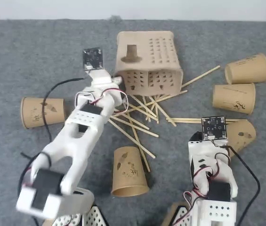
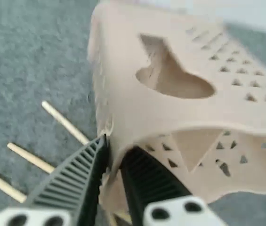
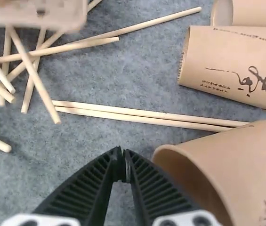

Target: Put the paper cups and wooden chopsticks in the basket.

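The tan perforated basket [image 1: 147, 59] [image 2: 170, 113] lies tipped on its side at the back of the grey mat. My left gripper [image 1: 115, 81] [image 2: 114, 150] is at its lower left corner, shut on the basket's rim. Wooden chopsticks [image 1: 142, 113] [image 2: 64, 122] [image 3: 142, 115] are scattered in front of the basket. My right gripper [image 3: 122, 165] is shut with nothing in it, low over the mat beside a fallen paper cup [image 1: 240, 134] [image 3: 227, 169]. Two more paper cups [image 1: 247, 68] [image 1: 234, 98] lie at the far right.
Another paper cup [image 1: 42, 112] lies on its side at the left, beside my left arm. One more [image 1: 129, 170] lies on its side in the middle front. A black cable [image 1: 60, 87] loops over the mat on the left.
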Controlling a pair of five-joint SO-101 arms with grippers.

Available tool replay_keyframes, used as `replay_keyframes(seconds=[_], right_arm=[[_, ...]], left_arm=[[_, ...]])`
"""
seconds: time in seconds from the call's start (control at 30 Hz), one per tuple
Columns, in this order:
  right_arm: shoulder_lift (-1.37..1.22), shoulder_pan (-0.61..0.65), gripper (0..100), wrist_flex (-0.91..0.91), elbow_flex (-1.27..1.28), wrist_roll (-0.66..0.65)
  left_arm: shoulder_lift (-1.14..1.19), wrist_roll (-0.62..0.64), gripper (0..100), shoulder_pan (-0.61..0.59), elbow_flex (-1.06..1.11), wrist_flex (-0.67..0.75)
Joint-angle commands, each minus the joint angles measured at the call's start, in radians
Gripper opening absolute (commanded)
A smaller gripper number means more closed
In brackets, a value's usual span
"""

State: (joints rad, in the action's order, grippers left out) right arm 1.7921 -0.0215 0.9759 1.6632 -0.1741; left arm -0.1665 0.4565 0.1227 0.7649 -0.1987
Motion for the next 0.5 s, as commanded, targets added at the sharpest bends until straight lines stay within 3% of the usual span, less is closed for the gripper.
replay_keyframes(seconds=[0.0, 0.2, 0.47], right_arm=[[-0.007, -0.013, 0.9, 0.005, 0.021, -0.018], [-0.007, -0.013, 0.9, 0.005, 0.021, -0.018], [-0.007, -0.012, 0.9, 0.005, 0.021, -0.018]], left_arm=[[-0.175, 0.075, 1, -0.029, -0.151, -0.183], [-0.112, 0.103, 1, -0.025, -0.472, -0.471], [0.163, 0.104, 1, -0.054, -0.82, -0.612]])
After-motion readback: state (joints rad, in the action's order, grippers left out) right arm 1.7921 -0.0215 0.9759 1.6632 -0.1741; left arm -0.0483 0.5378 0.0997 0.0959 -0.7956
